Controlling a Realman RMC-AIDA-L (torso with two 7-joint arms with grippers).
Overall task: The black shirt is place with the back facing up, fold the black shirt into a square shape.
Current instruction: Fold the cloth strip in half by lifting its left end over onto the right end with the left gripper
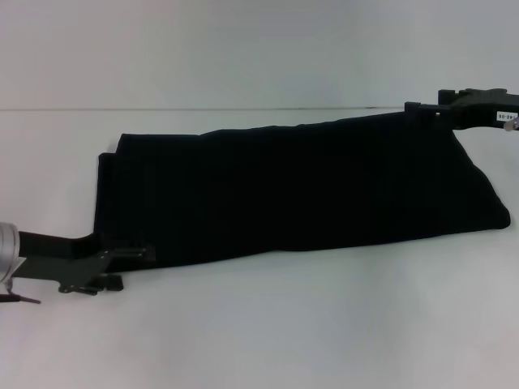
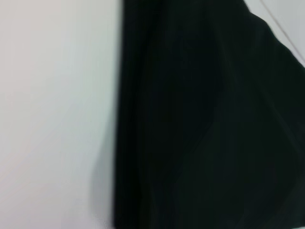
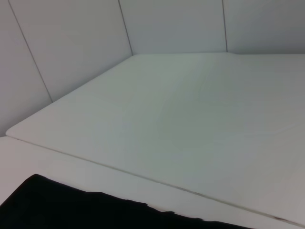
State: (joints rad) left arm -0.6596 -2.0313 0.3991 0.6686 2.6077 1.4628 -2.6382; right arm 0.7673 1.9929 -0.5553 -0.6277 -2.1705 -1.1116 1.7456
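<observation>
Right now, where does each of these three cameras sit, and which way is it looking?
Head view: high on the robot, looking forward and down at the large soft black fabric shirt on the white table; left pincer and right pincer show.
Left wrist view: close over the shirt; no pincer shows.
Right wrist view: low across the table towards the walls; no pincer.
All three share the shirt.

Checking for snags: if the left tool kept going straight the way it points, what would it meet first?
Probably the black shirt: the left tool sits at its near left corner, pointing across toward the robot's right, along the near edge. Depth is unclear, so it might slide under the cloth.
</observation>
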